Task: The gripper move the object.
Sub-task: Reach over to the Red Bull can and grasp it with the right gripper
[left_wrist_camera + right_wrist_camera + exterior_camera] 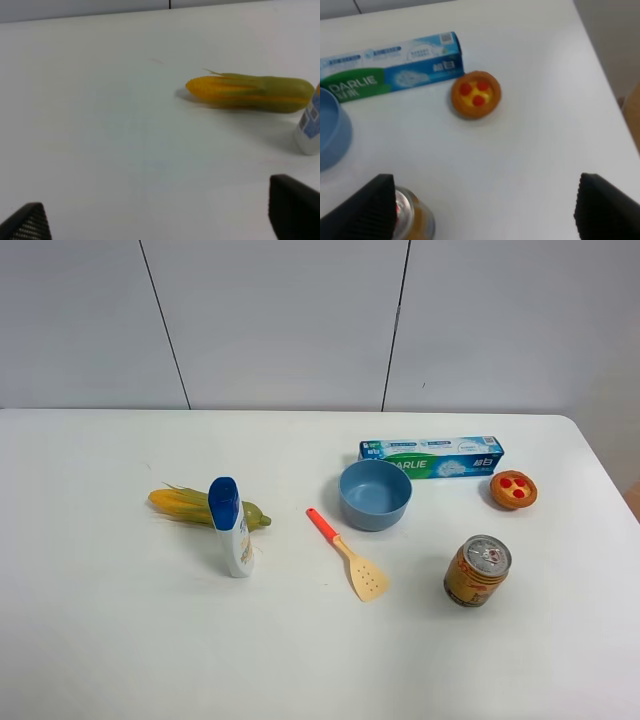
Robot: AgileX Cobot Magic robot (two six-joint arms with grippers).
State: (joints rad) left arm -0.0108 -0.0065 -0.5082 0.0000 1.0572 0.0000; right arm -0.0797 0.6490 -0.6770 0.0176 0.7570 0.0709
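Observation:
The orange-gold can [477, 571] with a silver pull-tab top stands upright on the white table [120, 640], front right. Neither arm shows in the exterior high view. In the right wrist view my right gripper [487, 212] is open and empty, its black fingertips [370, 210] wide apart. The can [415, 220] sits partly behind one fingertip, not between the jaws. In the left wrist view my left gripper [160, 220] is open and empty above bare table, far from the can.
A blue bowl [375, 494], a Darlie toothpaste box [432, 457], an orange tart with red dots [513, 489], an orange-handled spatula [348, 554], a blue-capped bottle [231, 527] and a corn cob [205, 507] lie on the table. The table's right edge [610, 480] is near the tart.

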